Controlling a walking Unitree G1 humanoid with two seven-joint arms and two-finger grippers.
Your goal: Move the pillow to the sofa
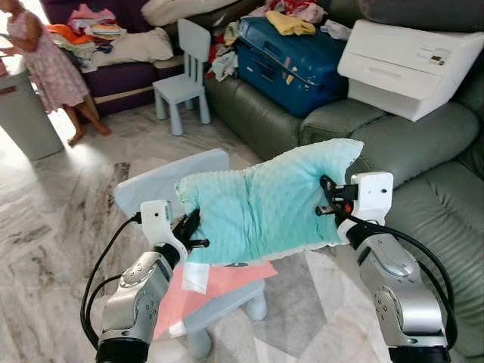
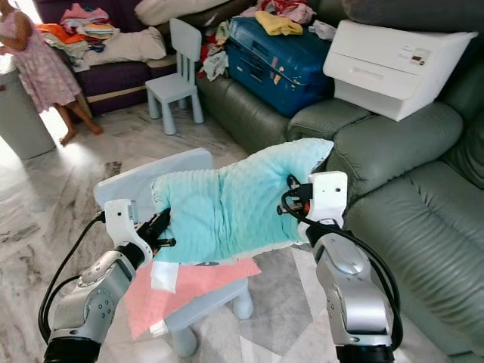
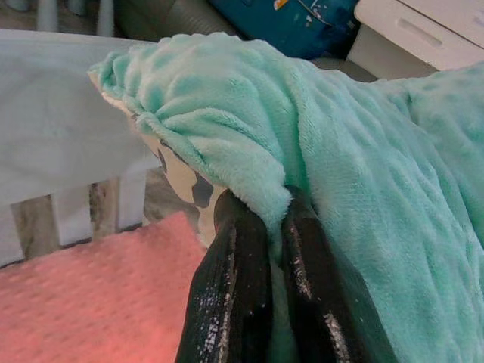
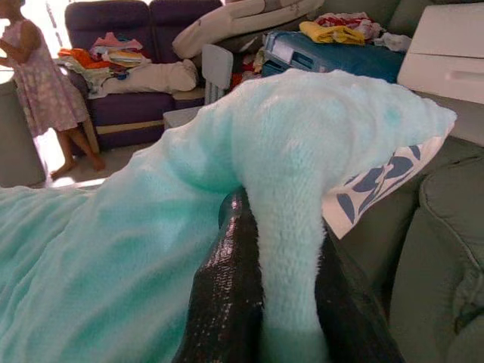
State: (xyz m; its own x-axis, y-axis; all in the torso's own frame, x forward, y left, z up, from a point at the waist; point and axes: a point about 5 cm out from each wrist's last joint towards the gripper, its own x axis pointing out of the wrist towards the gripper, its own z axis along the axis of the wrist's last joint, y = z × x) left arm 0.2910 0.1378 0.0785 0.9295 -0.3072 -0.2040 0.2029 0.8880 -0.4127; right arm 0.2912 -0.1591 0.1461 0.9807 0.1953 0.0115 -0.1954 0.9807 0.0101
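The floor (image 1: 60,227) is pale marble with grey veins, running from the lower left of the frame up to a purple couch (image 1: 125,79) in the upper left corner, which is piled with folded clothes (image 1: 91,23) and a cream cushion (image 1: 140,45). A person in a pink patterned dress (image 1: 41,64) stands at the far left edge beside a grey bin (image 1: 23,113). A grey-green leather sofa (image 1: 423,151) fills the right side, from the upper middle down to the lower right.

In the lower middle stands a small light blue chair (image 1: 162,178) with a pink cloth (image 1: 200,291) on its seat. The pillow (image 1: 265,200), mint green and fuzzy, is held in the air above that seat, between the chair back and the sofa's arm, its far corner close to the arm.

The left claw (image 1: 189,231) is clamped on the pillow's lower left edge, both black fingers (image 3: 231,295) pinching the fabric. The right claw (image 1: 327,198) is clamped on the pillow's right end, a fold of it squeezed between its fingers (image 4: 223,302).

On the sofa cushions at the upper middle lies a blue suitcase (image 1: 291,60) with clothes heaped on and around it, and to its right a white box (image 1: 412,64) rests against the backrest. A second small blue chair (image 1: 185,72) stands on the floor in front of the sofa's left end.
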